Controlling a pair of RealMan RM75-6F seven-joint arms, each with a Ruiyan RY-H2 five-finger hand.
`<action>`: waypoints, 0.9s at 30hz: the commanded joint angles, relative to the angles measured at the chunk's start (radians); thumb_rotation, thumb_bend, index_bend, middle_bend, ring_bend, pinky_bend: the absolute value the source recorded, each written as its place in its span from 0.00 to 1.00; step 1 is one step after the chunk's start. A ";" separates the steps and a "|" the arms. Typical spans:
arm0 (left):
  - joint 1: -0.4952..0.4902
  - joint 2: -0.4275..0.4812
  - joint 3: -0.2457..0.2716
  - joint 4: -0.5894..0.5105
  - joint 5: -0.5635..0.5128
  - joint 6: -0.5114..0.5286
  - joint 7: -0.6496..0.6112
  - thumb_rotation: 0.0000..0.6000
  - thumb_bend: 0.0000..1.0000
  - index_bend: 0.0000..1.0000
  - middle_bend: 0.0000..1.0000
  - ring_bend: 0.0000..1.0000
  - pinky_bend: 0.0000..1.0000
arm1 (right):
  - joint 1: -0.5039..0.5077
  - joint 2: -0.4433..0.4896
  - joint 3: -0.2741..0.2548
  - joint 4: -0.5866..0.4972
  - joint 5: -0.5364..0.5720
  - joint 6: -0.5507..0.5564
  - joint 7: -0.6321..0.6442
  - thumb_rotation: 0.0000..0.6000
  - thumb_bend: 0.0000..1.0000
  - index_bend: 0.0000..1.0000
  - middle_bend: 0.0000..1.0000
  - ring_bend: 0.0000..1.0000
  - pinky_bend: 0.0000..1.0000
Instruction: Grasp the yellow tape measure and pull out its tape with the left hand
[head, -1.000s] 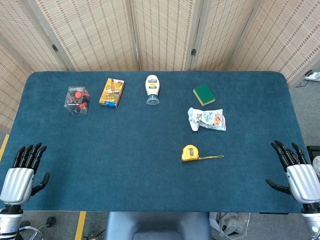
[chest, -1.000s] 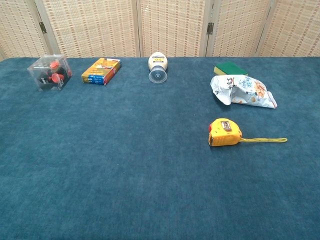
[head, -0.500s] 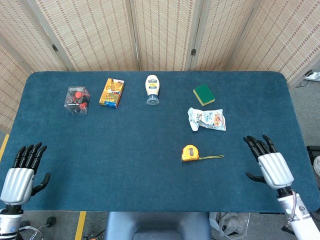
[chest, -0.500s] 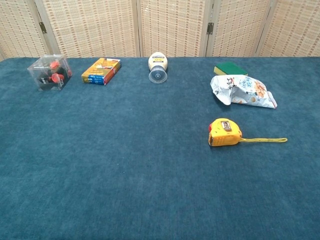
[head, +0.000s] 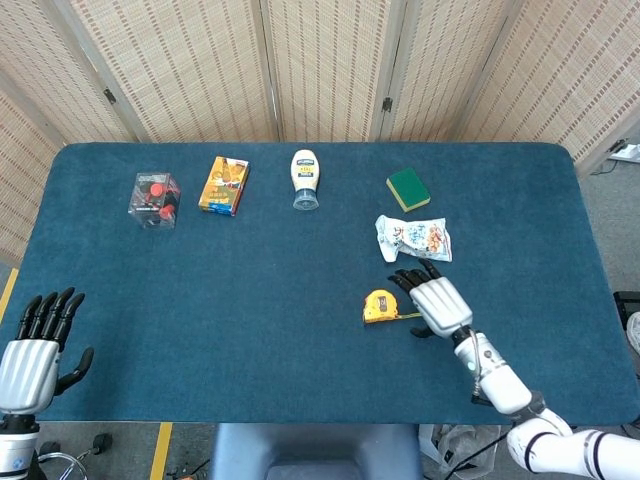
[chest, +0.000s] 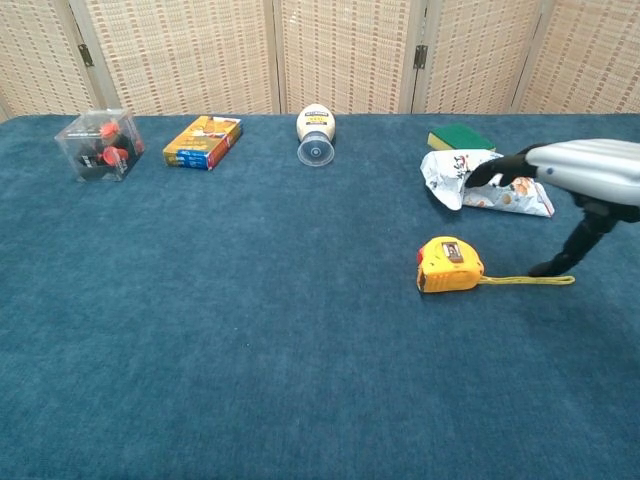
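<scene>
Right hand moved in beside yellow tape measure, fingers spread, seemingly empty, left hand open.

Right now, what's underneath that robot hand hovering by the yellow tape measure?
Under the right hand lies the pulled-out yellow strap of the tape measure, on the blue tablecloth. From above the hand covers most of the strap; the chest view shows it whole.

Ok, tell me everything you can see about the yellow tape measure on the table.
The yellow tape measure has a compact, rounded case that looks like plastic, with a small dark and orange patch on top. It lies flat on the blue table, just in front of the snack bag. A thin yellow strip, its tape or a strap, trails from it towards the right. The right hand hovers over that strip, fingers spread; whether it touches is unclear.
</scene>
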 joint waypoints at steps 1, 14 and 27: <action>0.001 0.000 -0.001 0.005 -0.007 -0.002 -0.007 1.00 0.43 0.08 0.08 0.06 0.03 | 0.043 -0.059 0.019 0.049 0.055 -0.046 -0.044 1.00 0.15 0.23 0.20 0.18 0.01; -0.006 -0.009 -0.005 0.025 -0.021 -0.021 -0.020 1.00 0.43 0.07 0.08 0.06 0.03 | 0.124 -0.179 0.038 0.159 0.192 -0.094 -0.099 1.00 0.15 0.25 0.25 0.21 0.01; -0.004 -0.020 -0.005 0.047 -0.027 -0.023 -0.042 1.00 0.43 0.07 0.08 0.06 0.03 | 0.157 -0.226 0.025 0.198 0.251 -0.097 -0.118 1.00 0.15 0.32 0.34 0.26 0.04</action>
